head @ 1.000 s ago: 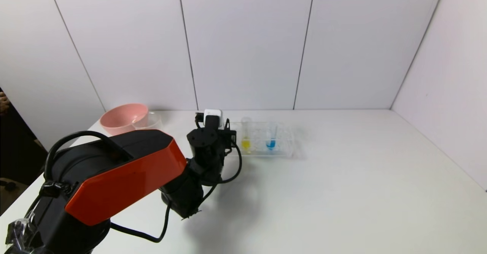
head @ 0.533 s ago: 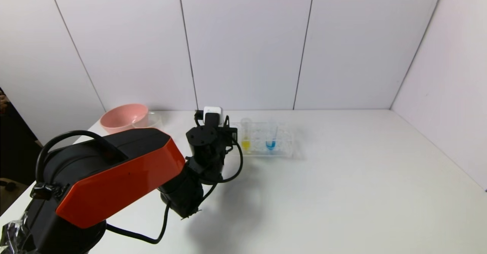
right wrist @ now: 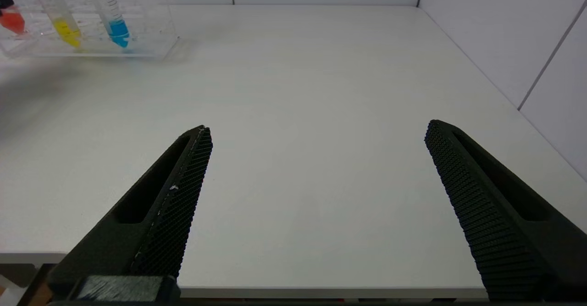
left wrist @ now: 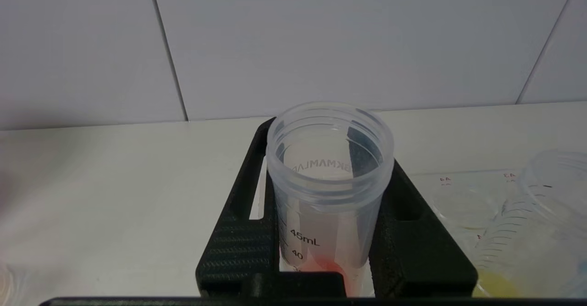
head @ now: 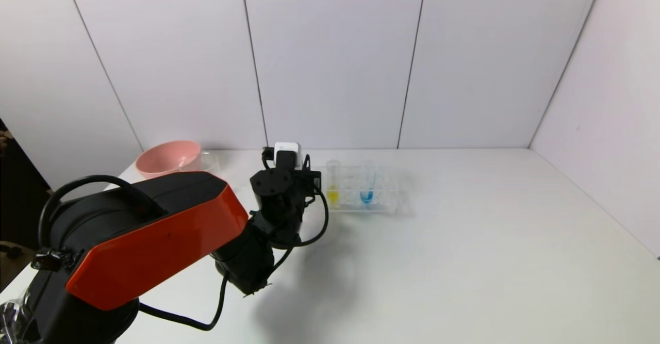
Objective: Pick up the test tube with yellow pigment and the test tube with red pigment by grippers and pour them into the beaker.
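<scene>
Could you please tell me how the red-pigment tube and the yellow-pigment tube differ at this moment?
The test tube with red pigment is clamped between the left gripper jaws; the test tube with yellow pigment stands free in the clear rack. The red tube's tip holds red-orange liquid, the yellow tube's yellow. Both are clear, graduated, uncapped tubes. The right gripper waits open over the table.

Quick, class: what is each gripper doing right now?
Left gripper: closed on the test tube with red pigment.
Right gripper: open, holding nothing.

Since a second ago, my left gripper (left wrist: 328, 219), clamped on the test tube with red pigment (left wrist: 329, 191), has risen slightly beside the rack (head: 381, 192).
</scene>
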`<move>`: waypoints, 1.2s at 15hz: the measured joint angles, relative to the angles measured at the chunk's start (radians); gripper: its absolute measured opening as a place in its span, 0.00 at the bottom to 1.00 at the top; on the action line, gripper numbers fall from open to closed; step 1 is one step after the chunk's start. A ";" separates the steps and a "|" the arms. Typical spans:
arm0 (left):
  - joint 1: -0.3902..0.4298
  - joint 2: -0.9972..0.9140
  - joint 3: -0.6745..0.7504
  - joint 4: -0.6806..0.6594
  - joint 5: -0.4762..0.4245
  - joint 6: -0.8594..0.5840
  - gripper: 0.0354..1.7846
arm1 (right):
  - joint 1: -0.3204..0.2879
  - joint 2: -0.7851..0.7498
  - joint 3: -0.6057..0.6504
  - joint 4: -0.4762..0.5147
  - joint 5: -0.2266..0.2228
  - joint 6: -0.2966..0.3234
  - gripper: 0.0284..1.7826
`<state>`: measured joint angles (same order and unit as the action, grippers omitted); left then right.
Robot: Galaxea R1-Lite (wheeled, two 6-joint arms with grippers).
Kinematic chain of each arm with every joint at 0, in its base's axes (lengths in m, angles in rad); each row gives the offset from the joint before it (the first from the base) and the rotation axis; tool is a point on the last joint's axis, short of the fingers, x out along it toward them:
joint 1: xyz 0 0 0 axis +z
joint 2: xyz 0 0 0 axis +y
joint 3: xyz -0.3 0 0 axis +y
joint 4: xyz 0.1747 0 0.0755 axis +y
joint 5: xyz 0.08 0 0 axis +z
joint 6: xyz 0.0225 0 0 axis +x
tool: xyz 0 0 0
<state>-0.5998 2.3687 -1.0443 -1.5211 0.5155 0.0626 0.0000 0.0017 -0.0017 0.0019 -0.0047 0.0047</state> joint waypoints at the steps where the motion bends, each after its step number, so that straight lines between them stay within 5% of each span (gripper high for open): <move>1: -0.001 -0.004 0.002 0.000 0.000 0.000 0.28 | 0.000 0.000 0.000 0.000 0.000 0.000 0.95; 18: -0.014 -0.112 0.053 0.000 0.000 0.020 0.28 | 0.000 0.000 0.000 0.000 0.000 0.000 0.95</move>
<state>-0.6134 2.2568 -0.9909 -1.5211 0.5157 0.0828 0.0000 0.0017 -0.0017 0.0019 -0.0047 0.0047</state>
